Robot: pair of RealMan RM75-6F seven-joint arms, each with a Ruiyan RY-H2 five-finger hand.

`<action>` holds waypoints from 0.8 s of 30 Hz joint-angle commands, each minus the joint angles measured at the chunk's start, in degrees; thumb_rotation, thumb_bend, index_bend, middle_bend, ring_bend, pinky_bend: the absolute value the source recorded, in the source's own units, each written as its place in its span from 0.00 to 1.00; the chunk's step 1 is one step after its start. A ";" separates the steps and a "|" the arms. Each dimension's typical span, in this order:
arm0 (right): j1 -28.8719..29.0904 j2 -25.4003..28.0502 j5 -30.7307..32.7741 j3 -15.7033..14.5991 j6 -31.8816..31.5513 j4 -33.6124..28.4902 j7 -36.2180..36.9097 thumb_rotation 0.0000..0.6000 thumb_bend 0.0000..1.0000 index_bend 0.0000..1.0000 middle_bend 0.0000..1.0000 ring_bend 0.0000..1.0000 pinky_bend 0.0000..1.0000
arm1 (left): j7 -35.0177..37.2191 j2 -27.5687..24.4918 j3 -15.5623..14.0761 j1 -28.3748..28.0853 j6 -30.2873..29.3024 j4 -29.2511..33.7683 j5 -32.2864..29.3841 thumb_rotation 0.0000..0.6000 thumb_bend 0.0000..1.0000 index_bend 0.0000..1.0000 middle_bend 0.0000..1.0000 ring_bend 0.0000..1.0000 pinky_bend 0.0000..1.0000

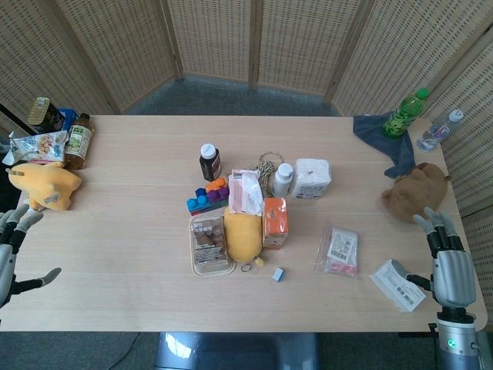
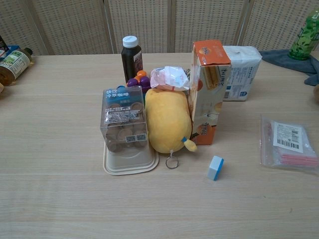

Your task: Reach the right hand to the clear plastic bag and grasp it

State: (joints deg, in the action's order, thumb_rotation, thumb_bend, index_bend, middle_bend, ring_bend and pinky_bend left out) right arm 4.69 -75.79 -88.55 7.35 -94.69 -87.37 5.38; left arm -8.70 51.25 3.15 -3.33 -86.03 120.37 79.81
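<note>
The clear plastic bag lies flat on the table right of centre, with a white barcode label and pink contents; the chest view shows the bag at its right edge. My right hand hovers at the table's right edge, well to the right of the bag, fingers spread and pointing away, holding nothing. At the far left edge of the head view is my left hand, fingers apart and empty. Neither hand shows in the chest view.
A white labelled packet lies between the bag and my right hand. A brown plush sits beyond the hand. In the middle stand an orange carton, a yellow plush, a clear snack box and a small blue eraser.
</note>
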 commanded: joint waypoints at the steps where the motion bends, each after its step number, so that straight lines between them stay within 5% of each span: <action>1: 0.01 -0.05 -0.04 -0.01 0.11 0.09 -0.06 1.00 0.03 0.17 0.00 0.00 0.22 | -0.16 0.05 -0.02 -0.06 0.14 -0.10 -0.11 1.00 0.00 0.17 0.00 0.00 0.00; 11: 1.00 -1.40 1.20 -2.71 6.57 0.46 -0.48 1.00 0.02 0.16 0.00 0.00 0.21 | -0.68 0.80 0.29 -0.49 0.71 -0.68 -1.21 1.00 0.00 0.17 0.00 0.00 0.00; 24: 5.13 -5.79 4.69 -5.40 19.76 3.20 -5.14 1.00 0.02 0.09 0.00 0.00 0.01 | -0.24 0.65 0.72 -0.61 0.62 -0.80 -1.82 1.00 0.00 0.17 0.00 0.00 0.00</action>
State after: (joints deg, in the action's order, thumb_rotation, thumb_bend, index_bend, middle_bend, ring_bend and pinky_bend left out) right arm 9.05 -80.93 -84.86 2.03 -76.30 -84.47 1.27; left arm -8.97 51.93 3.87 -3.93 -85.44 119.57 77.98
